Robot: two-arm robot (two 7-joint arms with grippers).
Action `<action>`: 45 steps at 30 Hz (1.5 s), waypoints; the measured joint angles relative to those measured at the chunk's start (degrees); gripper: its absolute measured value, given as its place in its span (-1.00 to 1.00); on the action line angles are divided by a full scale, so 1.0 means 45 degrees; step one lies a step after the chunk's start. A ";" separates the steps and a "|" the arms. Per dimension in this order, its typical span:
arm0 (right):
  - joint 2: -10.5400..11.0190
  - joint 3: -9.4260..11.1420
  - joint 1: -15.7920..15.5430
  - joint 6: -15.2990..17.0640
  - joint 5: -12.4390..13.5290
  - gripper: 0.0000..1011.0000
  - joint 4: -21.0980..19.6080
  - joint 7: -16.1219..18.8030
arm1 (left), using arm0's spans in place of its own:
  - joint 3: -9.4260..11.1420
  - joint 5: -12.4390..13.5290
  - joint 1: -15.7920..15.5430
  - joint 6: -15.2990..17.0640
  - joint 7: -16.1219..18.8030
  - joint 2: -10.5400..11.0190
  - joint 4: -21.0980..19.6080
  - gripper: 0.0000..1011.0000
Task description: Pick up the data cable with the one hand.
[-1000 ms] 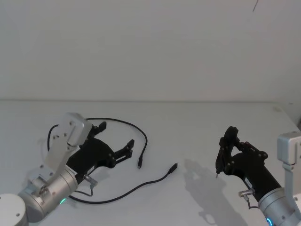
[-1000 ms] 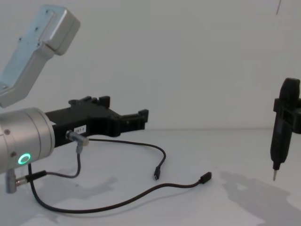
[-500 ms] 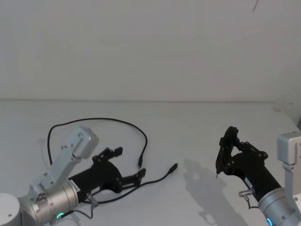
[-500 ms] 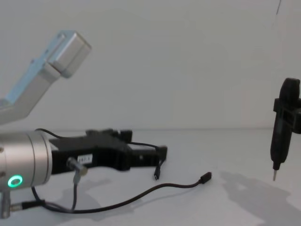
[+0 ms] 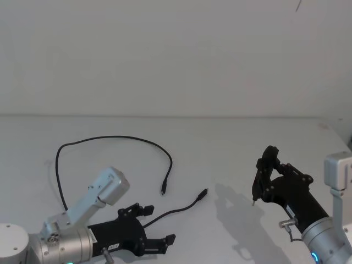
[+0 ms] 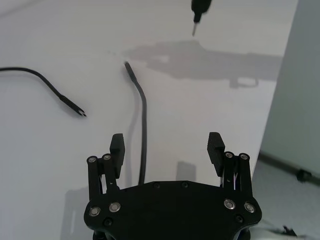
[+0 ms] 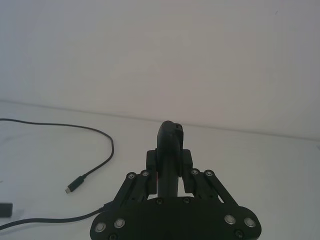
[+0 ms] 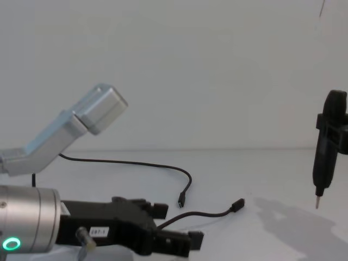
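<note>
The data cable (image 5: 127,138) lies in a wide loop on the white table, its two plugs (image 5: 163,192) (image 5: 203,193) close together at mid-table. My left gripper (image 5: 158,225), the broad black one with a white label, is open and low at the near left. In the left wrist view the cable (image 6: 145,125) runs between the open fingers (image 6: 117,146), nearer one of them, untouched. From the chest view the left gripper (image 8: 178,225) sits just in front of the cable's nearer strand (image 8: 206,213). My right gripper (image 5: 270,175) hovers at the right, shut on a black pen-shaped tool (image 8: 325,149).
The table (image 5: 220,143) is plain white with a white wall behind. The pen tool's metal tip (image 6: 195,20) hangs above the table beyond the cable's plug. Open tabletop lies between the two arms.
My left gripper has come down and back toward me, from above the cable loop to low over the strand near its plug end, still open. The right arm has not moved.
</note>
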 joint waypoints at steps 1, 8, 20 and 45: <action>0.0000 0.0001 0.0000 0.0000 0.0000 -0.45 0.0000 0.0000 | 0.0067 0.0026 -0.0047 0.0024 -0.0057 0.0013 0.0052 0.98; 0.0000 0.0000 0.0000 0.0000 0.0000 -0.45 0.0000 0.0000 | 0.0403 0.0242 -0.0281 0.0072 -0.0202 0.0009 0.0382 0.98; 0.0000 0.0000 0.0001 0.0000 0.0000 -0.45 0.0000 -0.0001 | 0.0412 0.0415 -0.0297 -0.0424 0.0305 -0.0443 0.0774 0.71; 0.0001 0.0000 0.0000 0.0000 0.0000 -0.45 0.0000 -0.0001 | -0.0026 0.0484 0.0044 -0.0704 0.1072 -0.1125 0.0828 -0.82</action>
